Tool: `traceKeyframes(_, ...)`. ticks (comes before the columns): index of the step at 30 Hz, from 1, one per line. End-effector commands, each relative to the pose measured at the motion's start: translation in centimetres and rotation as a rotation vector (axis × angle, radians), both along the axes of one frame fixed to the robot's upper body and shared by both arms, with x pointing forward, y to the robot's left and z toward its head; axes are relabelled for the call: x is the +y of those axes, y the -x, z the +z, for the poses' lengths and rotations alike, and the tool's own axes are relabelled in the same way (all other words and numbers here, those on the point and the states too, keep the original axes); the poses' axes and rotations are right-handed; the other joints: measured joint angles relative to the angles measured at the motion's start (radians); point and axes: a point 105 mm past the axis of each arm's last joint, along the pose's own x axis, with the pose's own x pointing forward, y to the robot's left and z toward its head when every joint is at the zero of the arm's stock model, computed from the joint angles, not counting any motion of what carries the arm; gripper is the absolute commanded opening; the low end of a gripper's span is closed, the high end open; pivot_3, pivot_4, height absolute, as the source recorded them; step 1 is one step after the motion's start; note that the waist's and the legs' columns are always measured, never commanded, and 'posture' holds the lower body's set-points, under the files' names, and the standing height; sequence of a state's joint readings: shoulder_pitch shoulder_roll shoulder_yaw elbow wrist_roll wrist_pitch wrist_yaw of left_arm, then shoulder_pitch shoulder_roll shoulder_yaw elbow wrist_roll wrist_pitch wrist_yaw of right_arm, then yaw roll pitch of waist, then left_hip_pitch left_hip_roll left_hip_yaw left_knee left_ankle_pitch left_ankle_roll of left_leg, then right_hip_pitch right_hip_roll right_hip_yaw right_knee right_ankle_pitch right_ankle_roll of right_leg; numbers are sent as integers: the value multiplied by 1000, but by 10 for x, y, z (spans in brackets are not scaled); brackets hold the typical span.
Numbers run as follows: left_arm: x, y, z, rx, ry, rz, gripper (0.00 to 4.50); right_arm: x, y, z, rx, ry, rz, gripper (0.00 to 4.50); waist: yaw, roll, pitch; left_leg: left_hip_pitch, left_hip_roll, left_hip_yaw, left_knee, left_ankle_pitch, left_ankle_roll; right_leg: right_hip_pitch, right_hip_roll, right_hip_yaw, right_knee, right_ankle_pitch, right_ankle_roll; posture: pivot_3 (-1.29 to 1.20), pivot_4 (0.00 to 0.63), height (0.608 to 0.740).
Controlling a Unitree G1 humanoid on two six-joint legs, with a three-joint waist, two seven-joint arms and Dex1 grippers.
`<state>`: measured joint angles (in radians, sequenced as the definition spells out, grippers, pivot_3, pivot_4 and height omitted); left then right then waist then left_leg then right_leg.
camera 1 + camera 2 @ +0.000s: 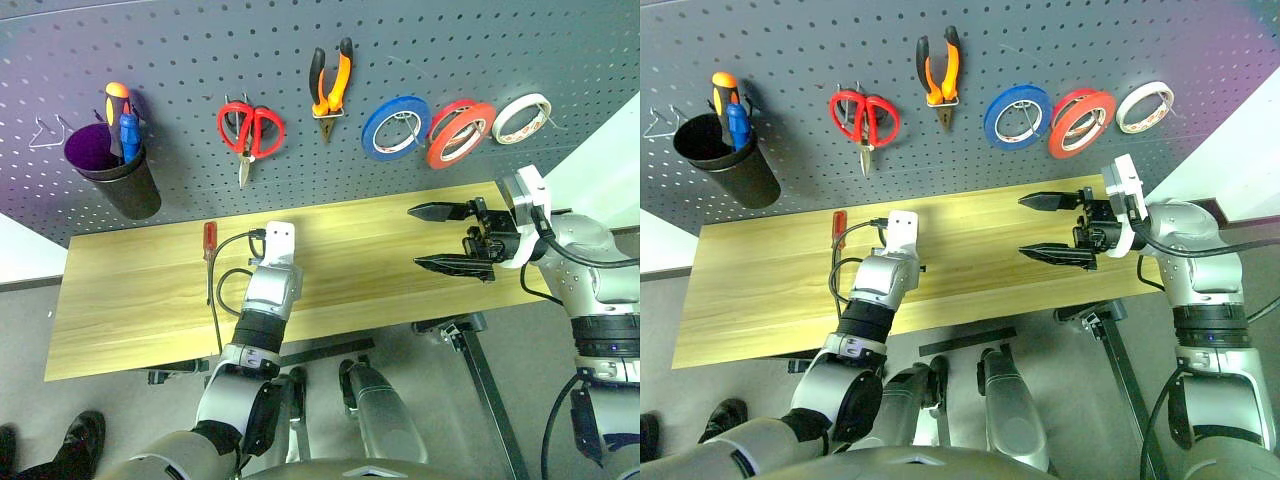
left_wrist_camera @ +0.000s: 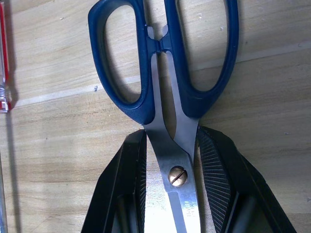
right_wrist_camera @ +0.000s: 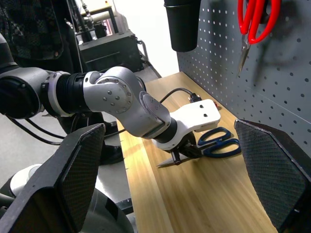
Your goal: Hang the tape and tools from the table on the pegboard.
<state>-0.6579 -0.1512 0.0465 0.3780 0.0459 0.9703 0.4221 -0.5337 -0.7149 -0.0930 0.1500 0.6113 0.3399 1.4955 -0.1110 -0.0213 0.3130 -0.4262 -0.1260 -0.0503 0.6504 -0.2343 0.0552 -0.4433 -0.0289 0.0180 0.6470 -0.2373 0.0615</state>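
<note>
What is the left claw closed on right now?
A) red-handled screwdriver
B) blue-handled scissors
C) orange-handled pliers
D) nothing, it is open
B: in the left wrist view the left claw has both fingers pressed against the blades of the blue-handled scissors near the pivot screw, on the table.

Glossy steel scissors (image 2: 167, 111) on matt wood-grain table (image 2: 58, 145).
</note>
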Motion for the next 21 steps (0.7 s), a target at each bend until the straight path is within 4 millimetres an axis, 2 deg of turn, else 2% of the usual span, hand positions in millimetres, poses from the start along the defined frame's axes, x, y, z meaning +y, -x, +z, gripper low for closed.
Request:
traceKeyframes(1, -14, 6, -3, -5, 43, -24, 1240, 0, 1, 11, -56, -7, 3, 4500, 0, 0, 1, 0, 0, 0, 0, 0, 0, 0, 0, 0, 0, 0, 0, -313, 371, 729)
traceKeyframes(4, -15, 4, -1, -55, 104, -14, 1240, 1, 0, 12, -58, -10, 2, 4500, 3, 0, 5, 0, 0, 0, 0, 0, 0, 0, 0, 0, 0, 0, 0, -310, 374, 729)
traceKeyframes(6, -18, 7, -7, -11, 174, -4, 1240, 1, 0, 12, -57, -10, 6, 4500, 4, 0, 7, 0, 0, 0, 0, 0, 0, 0, 0, 0, -1, 0, 0, -311, 374, 729)
traceKeyframes(8, -22, 8, -8, 15, 225, -4, 1957, 2, -1, 12, -56, -9, 3, 4500, 5, 0, 7, 0, 0, 0, 0, 0, 0, 0, 0, 0, -1, 0, 0, -310, 375, 729)
traceKeyframes(9, -22, 8, -7, 13, 231, -3, 2171, 1, -1, 12, -55, -9, 1, 4500, 5, 0, 9, 0, 0, 0, 0, 0, 0, 0, 0, 0, -1, 0, 0, -310, 375, 729)
traceKeyframes(14, -20, 6, -5, -8, 203, 0, 3871, 1, -1, 12, -59, -5, 1, 4500, 12, 0, 10, 0, 0, 0, 0, 0, 0, 0, 0, 0, -1, 0, 0, -312, 378, 729)
traceKeyframes(15, -22, 8, -8, 12, 242, 4, 4118, 1, -1, 13, -57, -6, 1, 4500, 12, 0, 10, 0, 0, 0, 0, 0, 0, 0, 0, 0, -1, 0, 0, -312, 378, 729)
traceKeyframes(21, -26, 9, -12, 47, 319, 22, 4118, 3, -1, 14, -64, -7, -2, 4500, 11, 0, 10, 0, 0, 0, 0, 0, 0, 0, 0, 0, -1, 0, 1, -316, 379, 729)
